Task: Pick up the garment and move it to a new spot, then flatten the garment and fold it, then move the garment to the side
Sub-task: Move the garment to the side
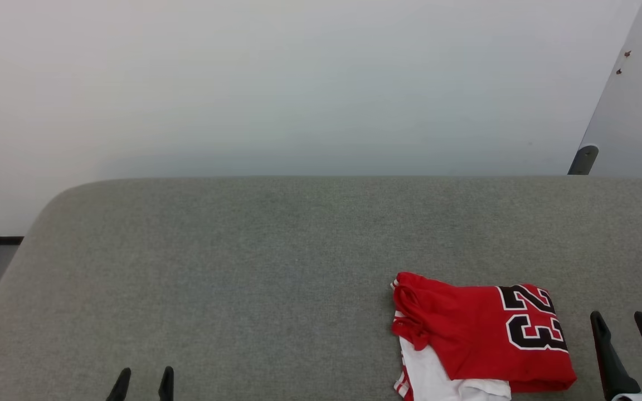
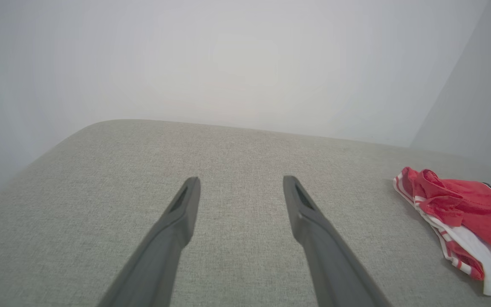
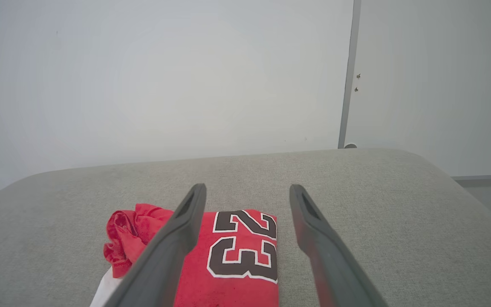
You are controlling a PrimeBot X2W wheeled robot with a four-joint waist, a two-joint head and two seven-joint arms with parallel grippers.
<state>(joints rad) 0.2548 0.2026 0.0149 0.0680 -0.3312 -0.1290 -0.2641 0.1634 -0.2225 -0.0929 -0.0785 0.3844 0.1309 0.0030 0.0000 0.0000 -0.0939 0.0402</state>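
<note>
Soft red-and-white sports garment with black "23" (image 1: 482,334) lies folded on the right of the grey fabric-covered desk (image 1: 243,267), just beside the right end effector (image 1: 619,318). Left end effector (image 1: 145,372) is well apart. Both are wide open and empty. Task looks essentially done.

The garment (image 1: 466,334) lies folded in a compact bundle at the near right of the grey fabric surface (image 1: 243,267). Its top layer is red, with a white-outlined black "23" at the right. White fabric and striped trim show at its near-left, and its far-left corner is bunched.
</note>
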